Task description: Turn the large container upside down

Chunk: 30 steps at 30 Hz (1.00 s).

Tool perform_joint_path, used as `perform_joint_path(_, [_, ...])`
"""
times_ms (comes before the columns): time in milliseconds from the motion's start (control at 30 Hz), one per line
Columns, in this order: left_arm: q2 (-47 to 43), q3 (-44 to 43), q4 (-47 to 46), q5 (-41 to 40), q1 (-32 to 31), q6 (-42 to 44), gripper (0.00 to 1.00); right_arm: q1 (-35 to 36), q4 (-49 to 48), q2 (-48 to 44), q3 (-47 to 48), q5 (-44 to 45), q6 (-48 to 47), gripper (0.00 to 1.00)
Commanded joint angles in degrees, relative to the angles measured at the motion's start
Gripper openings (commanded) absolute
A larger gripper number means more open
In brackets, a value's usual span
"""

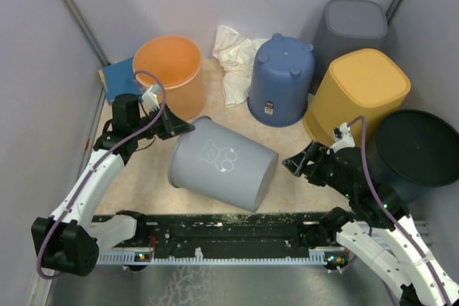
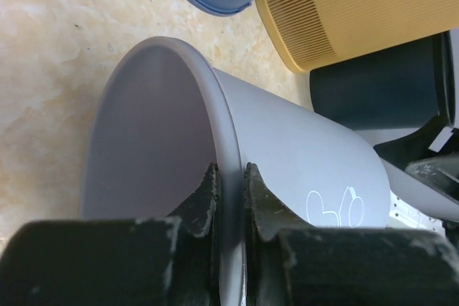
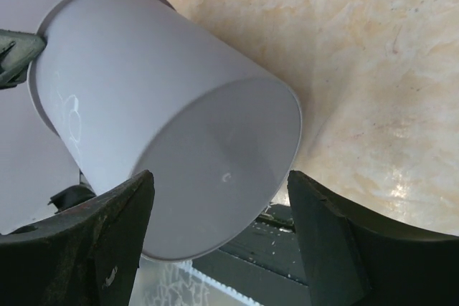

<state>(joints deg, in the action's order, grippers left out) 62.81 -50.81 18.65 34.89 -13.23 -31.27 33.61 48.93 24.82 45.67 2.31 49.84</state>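
– Half the turn, I'd judge from above. The grey container (image 1: 222, 163) lies on its side in the middle of the table (image 1: 294, 195), with its mouth towards my left gripper (image 1: 179, 125) and its base towards my right gripper (image 1: 295, 164). It is neither upright nor down on its rim yet.
– And what's left?
– Carrying the mouth over until it faces down, flat on the table. The blue bin (image 1: 281, 80) and the yellow bin (image 1: 358, 94) behind it already stand that way, which serves as a guide.
– What does your left wrist show?
– My left gripper (image 2: 229, 177) pinches the rim of the grey container (image 2: 308, 170). One finger is inside the mouth and the other is against the outer wall, pressed close with only the thin wall between them.
– And the right wrist?
– My right gripper (image 3: 221, 180) is spread wide, and the round base of the grey container (image 3: 158, 98) shows between the fingers. I cannot tell whether either finger touches it. From above the tips sit just beside the base, so I'd call it near and holding nothing.
– So one arm does the work?
– Only the left has a grip. In my judgement the right is placed to steady or push the base.
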Motion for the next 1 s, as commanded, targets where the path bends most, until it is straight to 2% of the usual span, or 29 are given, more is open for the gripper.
perform_joint_path(0, [2.98, 8.81, 5.65, -0.1, 3.73, 2.59, 0.0, 0.14, -6.3, 0.38, -2.22, -6.38, 2.28, 0.75])
perform_joint_path(267, [3.91, 13.87, 4.91, -1.14, 6.37, 2.69, 0.0, 0.15, -21.39, 1.03, -7.21, -17.01, 4.88, 0.73])
perform_joint_path(467, [4.43, 15.67, 4.85, -2.2, 10.7, 3.69, 0.0, 0.26, -32.55, 4.75, -10.39, -25.6, 6.14, 0.68])
perform_joint_path(600, [5.33, 15.67, 3.73, -1.83, 12.63, 2.97, 0.0, 0.25, -38.61, 7.43, -10.56, -28.22, 6.29, 0.56])
perform_joint_path(800, [7.24, 17.37, 0.22, -1.43, 13.35, 1.27, 0.0, 0.43, -46.27, 13.92, -9.41, -28.55, 5.93, 0.17])
perform_joint_path(967, [8.24, 18.62, -2.26, -0.76, 13.42, -0.43, 0.0, 3.64, -52.7, 21.21, -6.98, -27.67, 5.21, 0.12])
